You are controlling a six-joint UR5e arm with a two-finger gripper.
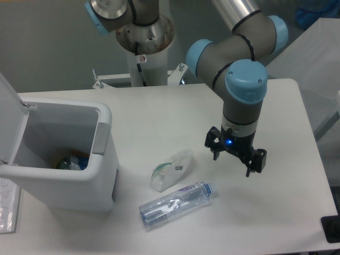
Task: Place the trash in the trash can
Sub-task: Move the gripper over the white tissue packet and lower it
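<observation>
The gripper (237, 157) was held with fingers wide and empty high above the bench's middle — the crushed bottle (177, 203), beside the wrapper (172, 169), could have been squeezed out sideways by a hasty pinch.

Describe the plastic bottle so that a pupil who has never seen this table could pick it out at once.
Start at the white trash can on the table's left. Just right of its base lies the bottle, on its side near the table's front edge. Unlike the crumpled white wrapper beside it, it is clear, long and blue-capped.
</observation>
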